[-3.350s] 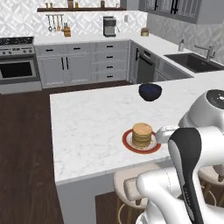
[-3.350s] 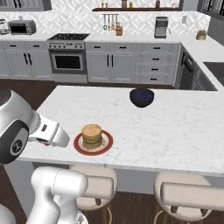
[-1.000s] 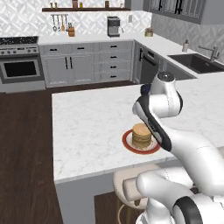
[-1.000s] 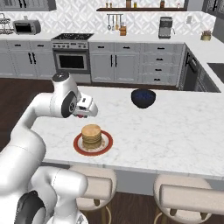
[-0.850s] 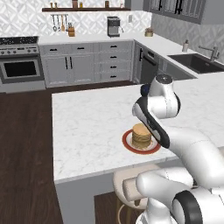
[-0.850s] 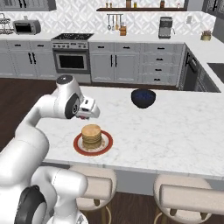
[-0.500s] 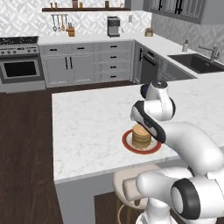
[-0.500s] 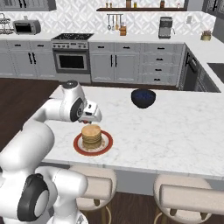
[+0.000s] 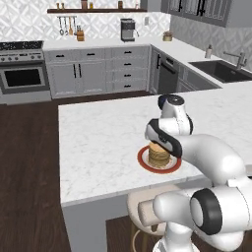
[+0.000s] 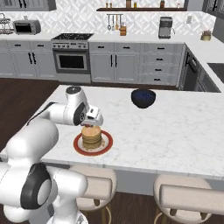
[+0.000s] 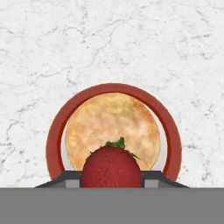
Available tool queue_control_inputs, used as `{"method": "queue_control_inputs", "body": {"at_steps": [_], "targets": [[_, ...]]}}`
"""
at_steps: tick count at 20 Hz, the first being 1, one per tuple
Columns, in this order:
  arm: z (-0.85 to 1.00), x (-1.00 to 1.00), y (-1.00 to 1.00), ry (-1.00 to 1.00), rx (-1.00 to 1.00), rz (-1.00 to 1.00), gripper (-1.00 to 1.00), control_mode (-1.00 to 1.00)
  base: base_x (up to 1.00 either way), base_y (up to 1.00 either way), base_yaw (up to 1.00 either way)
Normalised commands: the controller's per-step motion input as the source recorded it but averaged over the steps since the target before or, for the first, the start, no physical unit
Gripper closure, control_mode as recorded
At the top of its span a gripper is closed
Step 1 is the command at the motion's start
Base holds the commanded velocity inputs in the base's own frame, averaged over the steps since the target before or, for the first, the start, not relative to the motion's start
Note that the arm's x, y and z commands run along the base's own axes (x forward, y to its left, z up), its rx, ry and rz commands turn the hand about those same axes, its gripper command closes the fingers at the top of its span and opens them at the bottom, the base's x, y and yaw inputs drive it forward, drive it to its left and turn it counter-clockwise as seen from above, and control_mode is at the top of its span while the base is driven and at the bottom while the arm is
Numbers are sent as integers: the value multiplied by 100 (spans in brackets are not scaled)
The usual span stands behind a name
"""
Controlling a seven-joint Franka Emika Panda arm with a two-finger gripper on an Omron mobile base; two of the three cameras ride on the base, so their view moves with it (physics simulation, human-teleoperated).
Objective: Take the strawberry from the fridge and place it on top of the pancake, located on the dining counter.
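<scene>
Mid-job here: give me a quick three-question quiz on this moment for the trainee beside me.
1. True or false: the strawberry already lies on the pancake.
2. What colour is the plate rim: A blue, B red, C green?
3. Which dish stands apart on the dining counter?

Key
1. False: the end effector grips it above the pancake.
2. B.
3. The dark bowl.

We find no readable text, labels, brand marks, numbers or signs in any view. The red-rimmed round plate (image 11: 56, 135), the tan round pancake (image 11: 111, 127) and the white marble-patterned table (image 9: 103, 142) are plain. The black coffee machine (image 9: 128, 30) and the steel oven (image 9: 22, 74) are too small to read.
</scene>
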Motion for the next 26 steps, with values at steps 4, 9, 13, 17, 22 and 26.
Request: {"method": "queue_control_inputs", "body": {"at_steps": [4, 9, 13, 17, 22, 26], "targets": [[-10, 44, 0, 0, 0, 0, 100, -100, 0, 0, 0], [-14, 31, -1, 0, 0, 0, 100, -100, 0, 0, 0], [-19, -6, -6, 0, 0, 0, 100, -100, 0, 0, 0], [-14, -22, 0, 0, 0, 0, 100, -100, 0, 0, 0], [-11, -4, 0, 0, 0, 0, 100, -100, 0, 0, 0], [-6, 0, 0, 0, 0, 0, 100, -100, 0, 0, 0]]}}
